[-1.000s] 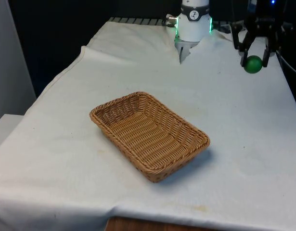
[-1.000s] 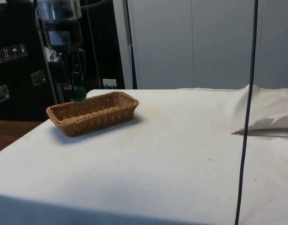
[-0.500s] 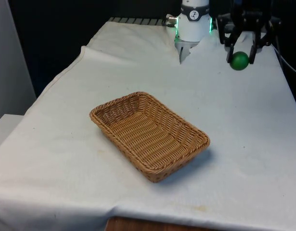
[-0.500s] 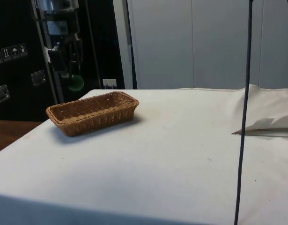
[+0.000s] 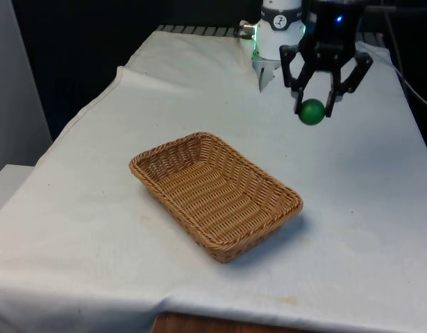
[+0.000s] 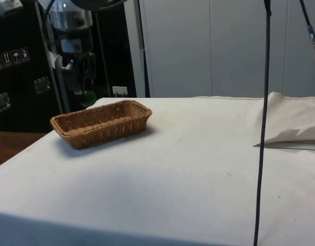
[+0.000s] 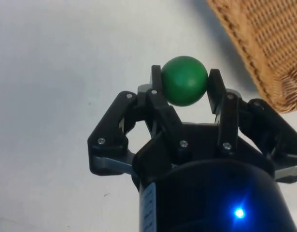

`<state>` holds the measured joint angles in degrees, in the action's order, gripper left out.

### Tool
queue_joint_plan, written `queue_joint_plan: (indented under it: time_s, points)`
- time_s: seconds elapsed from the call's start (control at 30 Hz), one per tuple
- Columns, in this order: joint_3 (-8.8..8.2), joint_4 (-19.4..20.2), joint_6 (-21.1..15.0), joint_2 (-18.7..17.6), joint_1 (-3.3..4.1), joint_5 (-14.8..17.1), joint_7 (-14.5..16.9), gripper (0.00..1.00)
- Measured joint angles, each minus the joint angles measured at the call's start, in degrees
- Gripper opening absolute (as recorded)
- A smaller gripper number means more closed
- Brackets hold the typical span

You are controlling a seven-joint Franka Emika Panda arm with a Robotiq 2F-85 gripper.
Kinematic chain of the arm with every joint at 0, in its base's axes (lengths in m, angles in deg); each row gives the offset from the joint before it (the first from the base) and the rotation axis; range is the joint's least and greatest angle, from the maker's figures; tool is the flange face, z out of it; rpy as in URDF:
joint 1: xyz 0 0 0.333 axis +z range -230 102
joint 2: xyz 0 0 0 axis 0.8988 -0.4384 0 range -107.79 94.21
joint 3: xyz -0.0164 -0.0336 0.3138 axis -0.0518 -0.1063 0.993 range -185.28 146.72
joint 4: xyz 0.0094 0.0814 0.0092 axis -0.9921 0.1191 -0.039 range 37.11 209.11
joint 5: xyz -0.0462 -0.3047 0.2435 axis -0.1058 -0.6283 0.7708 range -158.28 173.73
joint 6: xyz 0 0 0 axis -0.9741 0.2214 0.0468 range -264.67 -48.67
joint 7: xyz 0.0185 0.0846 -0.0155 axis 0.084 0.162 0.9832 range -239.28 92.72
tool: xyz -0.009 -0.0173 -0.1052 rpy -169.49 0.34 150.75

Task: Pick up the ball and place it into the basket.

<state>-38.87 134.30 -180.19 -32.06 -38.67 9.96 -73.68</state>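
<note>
Black gripper (image 5: 312, 111) in air above white tablecloth (image 5: 366, 173), fingers clenched on green ball (image 5: 312, 112); ball touching both fingertips (image 7: 156, 79), held off table. Gripper at far side of table, toward front view's right. Wicker basket (image 5: 214, 193), rectangular, brown, lying near table middle, empty inside. Ball apart from basket, beyond its far right corner. In wrist view, ball (image 7: 184, 80) between fingers, basket rim (image 7: 254, 48) close beside.

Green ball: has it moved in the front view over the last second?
Yes. The green ball, held in the gripper, has moved toward the front view's left and nearer the wicker basket, which stayed put.
</note>
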Motion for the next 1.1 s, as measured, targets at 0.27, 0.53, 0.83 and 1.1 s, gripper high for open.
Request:
queue_joint_plan:
  time_s: [0.27,0.53,0.83,1.1]
  points:
    - [-1.95,0.23,-3.55,-2.23,-0.57,1.49,2.52,0.00]
    - [-3.61,0.11,-5.79,-3.67,-1.20,3.67,5.44,0.00]
    - [-5.67,-0.40,-9.63,-6.76,-2.06,7.91,9.97,0.00]
    - [-7.56,-1.09,-13.64,-10.54,-3.04,13.12,15.01,0.00]
